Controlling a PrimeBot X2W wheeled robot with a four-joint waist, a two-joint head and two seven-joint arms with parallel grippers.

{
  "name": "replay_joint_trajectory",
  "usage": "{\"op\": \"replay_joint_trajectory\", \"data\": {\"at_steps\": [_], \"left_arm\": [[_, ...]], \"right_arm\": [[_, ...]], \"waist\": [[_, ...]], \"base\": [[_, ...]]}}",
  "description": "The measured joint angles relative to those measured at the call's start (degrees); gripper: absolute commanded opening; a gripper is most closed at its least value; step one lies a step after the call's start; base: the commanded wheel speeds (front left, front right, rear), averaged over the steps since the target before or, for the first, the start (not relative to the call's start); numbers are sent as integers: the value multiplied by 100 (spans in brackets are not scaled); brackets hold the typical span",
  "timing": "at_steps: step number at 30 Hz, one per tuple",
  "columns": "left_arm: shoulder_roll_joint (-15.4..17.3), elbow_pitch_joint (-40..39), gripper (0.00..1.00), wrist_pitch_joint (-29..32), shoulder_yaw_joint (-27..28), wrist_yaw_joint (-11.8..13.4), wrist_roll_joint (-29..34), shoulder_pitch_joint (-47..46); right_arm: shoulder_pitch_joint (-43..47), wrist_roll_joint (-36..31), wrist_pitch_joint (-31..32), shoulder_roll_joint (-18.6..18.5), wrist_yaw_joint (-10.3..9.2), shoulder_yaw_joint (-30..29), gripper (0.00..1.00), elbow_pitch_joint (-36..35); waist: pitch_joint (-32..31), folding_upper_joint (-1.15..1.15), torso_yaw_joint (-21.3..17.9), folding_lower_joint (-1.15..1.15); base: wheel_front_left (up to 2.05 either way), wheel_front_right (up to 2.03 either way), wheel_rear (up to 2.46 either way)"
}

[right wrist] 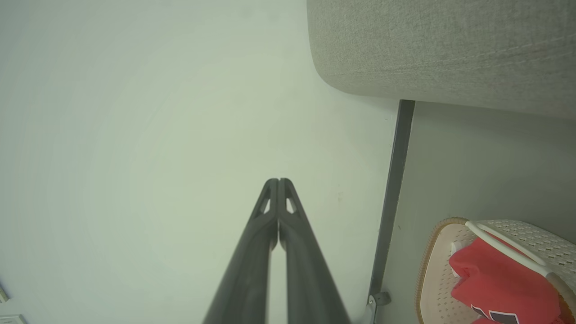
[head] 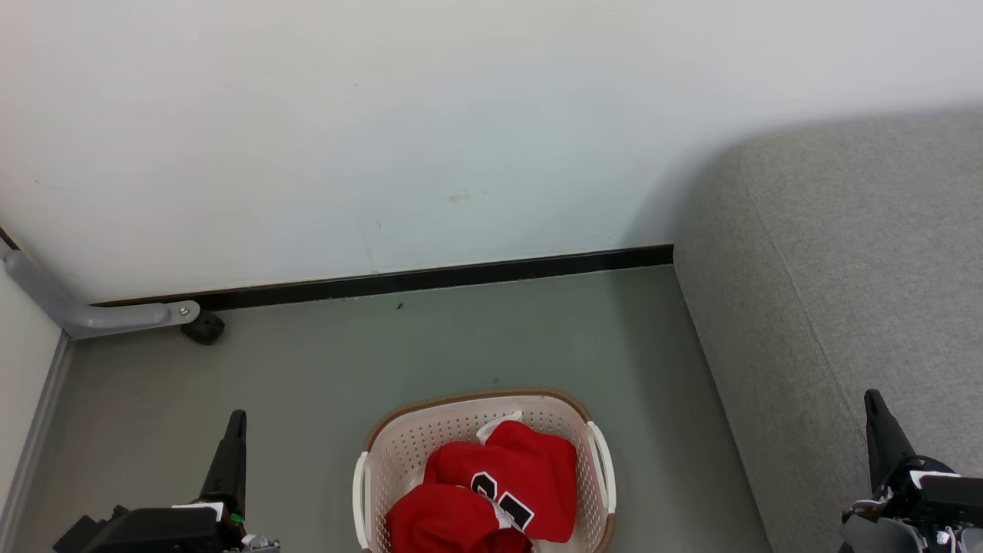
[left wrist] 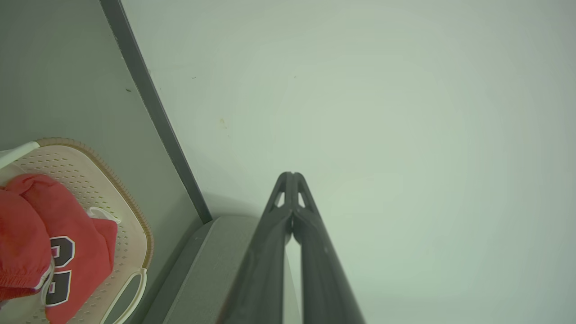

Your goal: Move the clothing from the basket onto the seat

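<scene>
Grey floor (head: 345,361) meets a white wall (head: 384,115). Left gripper (left wrist: 291,176): fingers pressed together, tips touching, holding nothing. Right gripper (right wrist: 278,182): same, closed on nothing. Both point toward the wall. Between them, the red clothing (head: 499,480) lies bunched inside the basket (head: 407,445) on the floor. Seat (head: 845,269) stands near the basket, on the robot's right, not touching it.

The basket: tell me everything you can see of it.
The basket is oval, cream plastic with perforated walls, a brown woven-look rim and a white handle on each side. It stands upright on the grey floor, left of the seat, apart from it. Red clothing with black numerals lies bunched inside. The head view cuts off its near end.
</scene>
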Motion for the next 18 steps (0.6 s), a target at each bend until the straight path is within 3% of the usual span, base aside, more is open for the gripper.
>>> {"op": "replay_joint_trajectory", "data": {"at_steps": [18], "left_arm": [[-27,142,0,-2,-11,7,0,93]], "right_arm": [[93,-2,-1,40,-11,11,0,145]], "waist": [[1,0,-1,0]], "base": [[0,0,0]]}}
